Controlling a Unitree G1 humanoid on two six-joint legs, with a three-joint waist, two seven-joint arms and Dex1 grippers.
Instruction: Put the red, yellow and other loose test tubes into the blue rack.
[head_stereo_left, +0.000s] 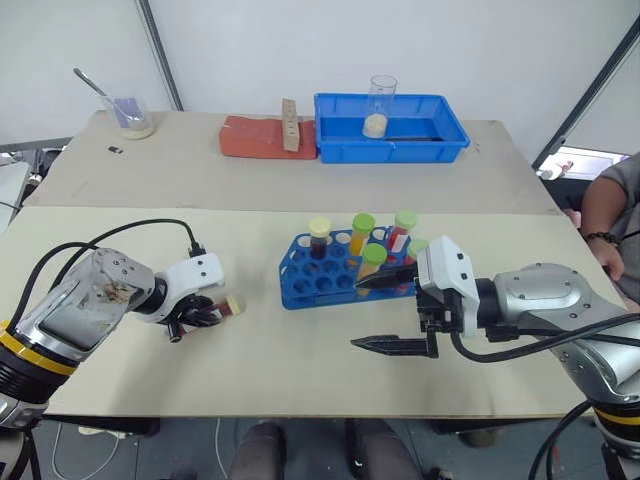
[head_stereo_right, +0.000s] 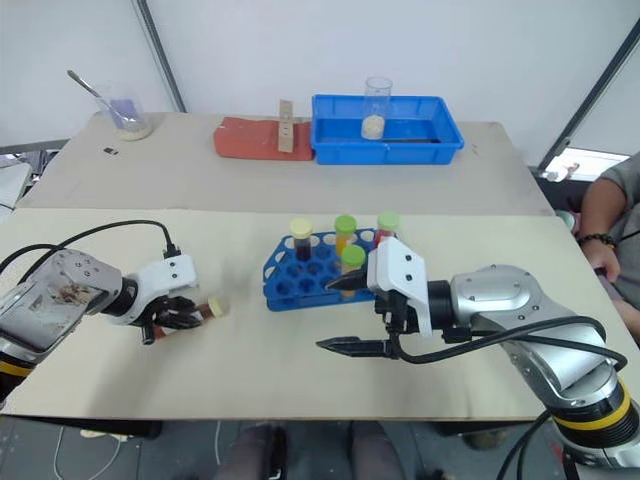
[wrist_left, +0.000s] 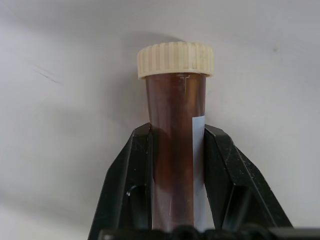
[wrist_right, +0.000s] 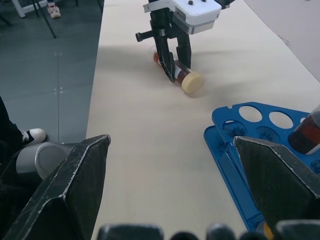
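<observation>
Dark tube's (wrist_left: 175, 150) base — behind black fingers (wrist_left: 127, 195), unseen

Two beige tables (head_stereo_left: 300, 380) butted together, white wall (head_stereo_left: 300, 50) at 12 o'clock, dark diagonal poles (head_stereo_left: 160, 50) at 11 and 2, grey floor (wrist_right: 50, 75).

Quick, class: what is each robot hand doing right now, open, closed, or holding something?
Left hand: closed on the dark tube with the cream cap, lying on the table.
Right hand: open, holding nothing, beside the blue rack.
</observation>
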